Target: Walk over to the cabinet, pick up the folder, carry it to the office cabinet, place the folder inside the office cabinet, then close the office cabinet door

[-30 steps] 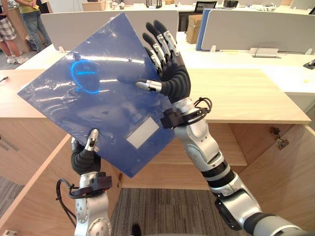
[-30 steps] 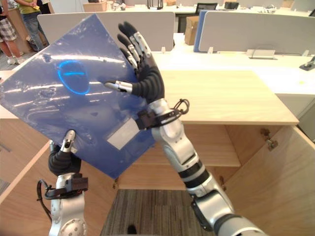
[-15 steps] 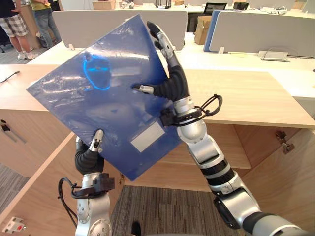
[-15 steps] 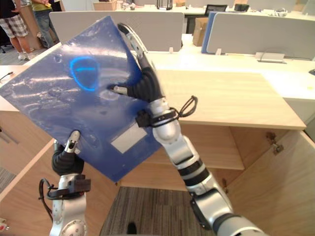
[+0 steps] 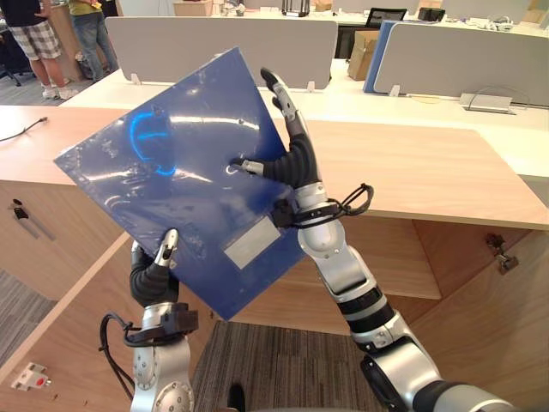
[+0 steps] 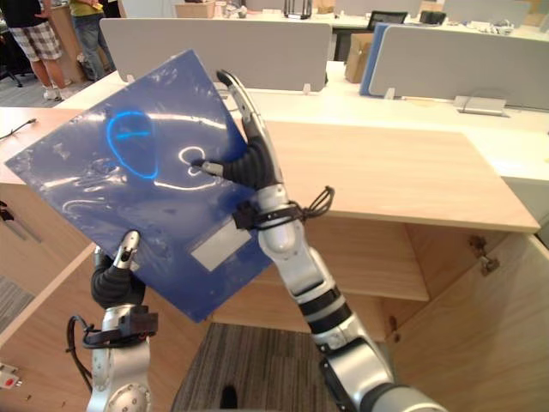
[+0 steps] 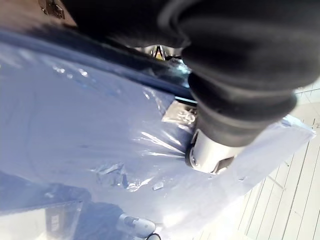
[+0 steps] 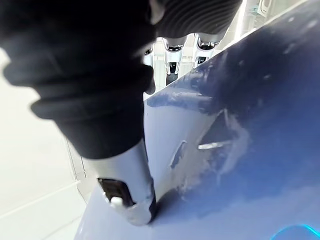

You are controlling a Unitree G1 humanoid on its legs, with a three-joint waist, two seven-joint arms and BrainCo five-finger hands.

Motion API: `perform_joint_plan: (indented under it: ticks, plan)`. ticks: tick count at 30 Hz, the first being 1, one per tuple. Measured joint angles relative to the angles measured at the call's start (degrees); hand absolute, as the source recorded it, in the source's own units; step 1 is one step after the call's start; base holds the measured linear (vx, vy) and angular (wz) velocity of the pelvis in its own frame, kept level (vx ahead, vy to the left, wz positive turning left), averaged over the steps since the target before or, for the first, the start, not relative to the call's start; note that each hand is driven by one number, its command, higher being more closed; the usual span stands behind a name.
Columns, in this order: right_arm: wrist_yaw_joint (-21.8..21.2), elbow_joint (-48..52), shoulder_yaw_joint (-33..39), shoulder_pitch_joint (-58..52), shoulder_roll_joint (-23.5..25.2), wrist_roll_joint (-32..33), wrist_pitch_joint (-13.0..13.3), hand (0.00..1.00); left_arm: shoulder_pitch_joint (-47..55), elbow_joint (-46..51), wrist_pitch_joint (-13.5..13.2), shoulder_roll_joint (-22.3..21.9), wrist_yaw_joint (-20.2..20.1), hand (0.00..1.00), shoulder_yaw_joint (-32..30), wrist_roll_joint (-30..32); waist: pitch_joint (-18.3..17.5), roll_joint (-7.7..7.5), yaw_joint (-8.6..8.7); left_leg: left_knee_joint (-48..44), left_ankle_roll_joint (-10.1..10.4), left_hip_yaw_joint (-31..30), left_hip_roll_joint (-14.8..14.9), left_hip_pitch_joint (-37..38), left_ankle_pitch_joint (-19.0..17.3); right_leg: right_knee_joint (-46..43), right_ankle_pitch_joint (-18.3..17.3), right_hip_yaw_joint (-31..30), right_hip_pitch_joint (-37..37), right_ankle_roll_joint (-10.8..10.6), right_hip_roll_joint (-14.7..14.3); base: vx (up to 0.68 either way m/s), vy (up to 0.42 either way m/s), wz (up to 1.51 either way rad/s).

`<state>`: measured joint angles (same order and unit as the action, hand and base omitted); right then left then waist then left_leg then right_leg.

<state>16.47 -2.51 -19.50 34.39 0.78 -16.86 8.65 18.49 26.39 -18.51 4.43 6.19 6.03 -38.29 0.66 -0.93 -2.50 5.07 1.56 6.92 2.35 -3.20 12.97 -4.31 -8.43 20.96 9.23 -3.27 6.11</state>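
Observation:
A large glossy blue folder with a grey label is held up tilted in front of me, above the open office cabinet. My left hand grips its lower edge from below, thumb on the front face. At the folder's right edge my right hand has its thumb pressed on the front and its fingers running up behind. Seen from the left wrist, the thumb lies on the folder. In the right wrist view the thumb presses the blue cover.
The cabinet's wooden top spans the middle, with a shelf below and both doors swung out, left and right. A closed unit with a handle stands to the left. Desk dividers and people are behind.
The camera has shifted. My right hand has turned so its fingers lie edge-on behind the folder's right edge instead of spread beside it. The folder sits slightly lower; the left hand keeps its hold.

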Motion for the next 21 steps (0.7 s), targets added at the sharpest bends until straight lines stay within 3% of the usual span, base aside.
perform_joint_plan:
  ticks: [4, 9, 14, 21]
  plan:
    - [-0.8, -2.7, 0.2, -1.8, 0.5, 5.1, 0.0, 0.00, 0.1, 0.0, 0.0, -0.3, 0.3, 1.00, 0.0, 0.1, 0.0, 0.01, -0.03, 0.0, 0.0, -0.3, 0.0, -0.1, 0.1, 0.0, 0.0, 0.5, 0.1, 0.0, -0.1, 0.00, -0.010, 0.05]
    - [-4.3, -9.5, 0.4, -3.1, -0.3, 21.7, 0.1, 0.00, 1.1, 0.0, 0.0, 0.4, 1.3, 1.00, -0.8, 0.6, 0.0, 0.03, -0.22, 0.0, 0.1, -1.0, 0.0, -0.8, 0.3, 0.2, 0.0, 0.9, -0.2, 0.0, -0.1, 0.00, -0.004, 0.05]
    - [-9.6, -13.9, -0.6, -2.9, -2.9, 33.0, -0.8, 0.00, 1.8, 0.0, 0.1, 1.6, 1.3, 1.00, -1.4, 2.3, 0.0, 0.00, -0.50, 0.0, 0.1, -1.0, 0.0, -0.9, 0.3, 0.4, 0.1, 0.9, -0.2, 0.1, -0.2, 0.00, 0.000, 0.00]
    - [-14.0, -19.8, -5.5, 0.2, -8.1, 39.6, -2.6, 0.00, 1.9, 0.0, 0.3, 3.8, 1.3, 1.00, -1.4, 4.4, -0.2, 0.05, -0.69, 0.0, 0.1, -1.0, 0.2, -1.1, 0.4, 1.1, 0.4, 0.9, -0.2, 0.3, -0.6, 0.00, 0.000, 0.00]
